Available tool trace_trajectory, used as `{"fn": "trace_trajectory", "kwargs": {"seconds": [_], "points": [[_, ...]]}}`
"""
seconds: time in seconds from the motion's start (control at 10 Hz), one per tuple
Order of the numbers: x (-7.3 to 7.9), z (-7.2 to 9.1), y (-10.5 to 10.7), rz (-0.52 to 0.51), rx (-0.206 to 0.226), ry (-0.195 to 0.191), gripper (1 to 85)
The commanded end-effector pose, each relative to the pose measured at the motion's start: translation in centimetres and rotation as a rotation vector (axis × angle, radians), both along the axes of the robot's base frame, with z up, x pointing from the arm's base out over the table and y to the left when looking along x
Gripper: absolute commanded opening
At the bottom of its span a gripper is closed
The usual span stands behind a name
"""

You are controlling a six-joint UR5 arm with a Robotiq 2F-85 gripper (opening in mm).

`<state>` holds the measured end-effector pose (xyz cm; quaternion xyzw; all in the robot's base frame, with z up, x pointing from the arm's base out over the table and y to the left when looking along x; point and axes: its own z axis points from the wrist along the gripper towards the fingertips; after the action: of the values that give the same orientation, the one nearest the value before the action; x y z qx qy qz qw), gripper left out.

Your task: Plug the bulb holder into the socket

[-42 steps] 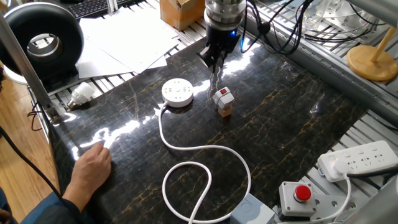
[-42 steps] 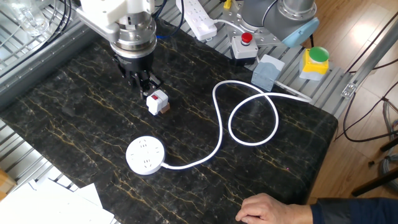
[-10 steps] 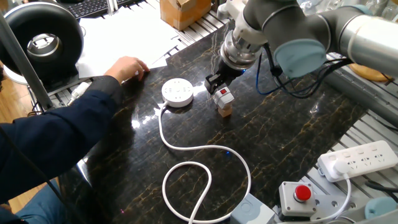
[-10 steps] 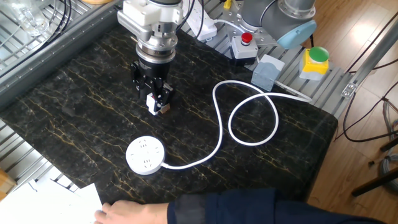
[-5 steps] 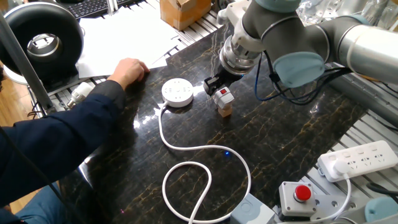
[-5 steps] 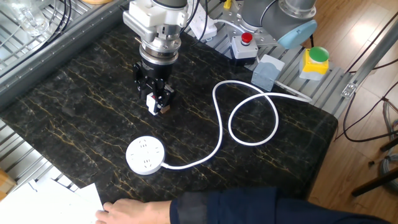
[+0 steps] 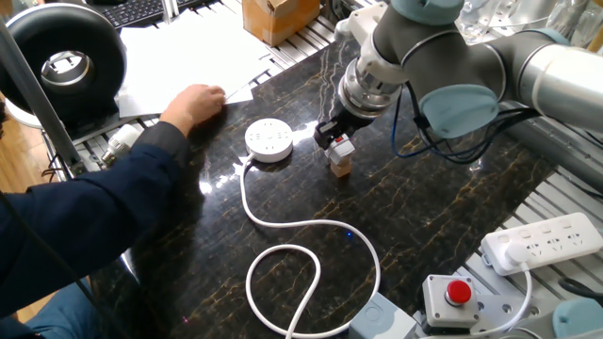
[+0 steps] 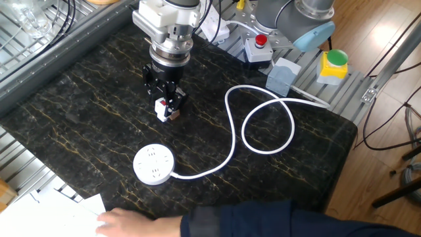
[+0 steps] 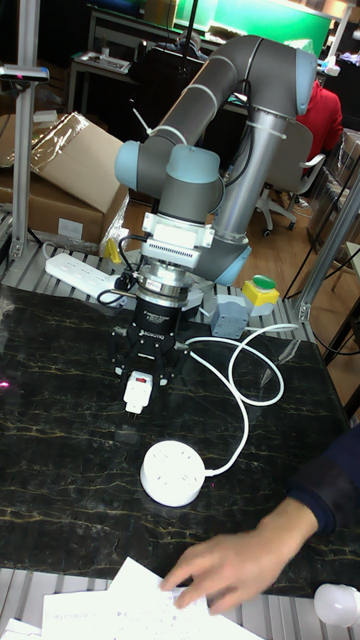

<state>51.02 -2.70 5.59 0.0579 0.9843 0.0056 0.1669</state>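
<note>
The bulb holder (image 7: 340,151), a small white block with a red switch, rests on a small wooden block on the dark marble table (image 7: 452,188). My gripper (image 7: 334,141) is lowered over it with one black finger on each side, and it looks open. The tall fixed view shows the bulb holder (image 9: 135,393) sitting between the spread fingers of the gripper (image 9: 140,375). I cannot see whether the pads touch it. The socket (image 7: 268,139), a round white disc, lies a short way off, clear of the gripper. Its long cord (image 7: 311,226) loops across the table. From the other side, the bulb holder (image 8: 162,110) sits above the socket (image 8: 154,164).
A person's hand (image 7: 193,102) and blue-sleeved arm reach to the papers at the table edge near the socket. A white power strip (image 7: 546,240) and a grey box with a red button (image 7: 452,297) sit at the far corner. A light bulb (image 7: 122,141) lies off the marble.
My gripper has turned and come down around the bulb holder, edging further over it in the last second. The person's arm reached in to the papers. The holder and socket have not moved.
</note>
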Motion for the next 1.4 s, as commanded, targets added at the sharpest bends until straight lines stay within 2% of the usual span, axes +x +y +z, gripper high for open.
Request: {"fn": "trace_trajectory", "kwargs": {"seconds": [0.0,0.6,1.1,1.3], "points": [[-0.61,-0.11,0.18,0.004,0.013,0.013,55.0],[-0.79,-0.32,0.28,0.001,0.010,0.013,53.3],[-0.41,-0.56,0.22,0.010,0.005,-0.003,52.3],[-0.29,-0.59,0.16,0.010,0.004,-0.007,48.3]]}}
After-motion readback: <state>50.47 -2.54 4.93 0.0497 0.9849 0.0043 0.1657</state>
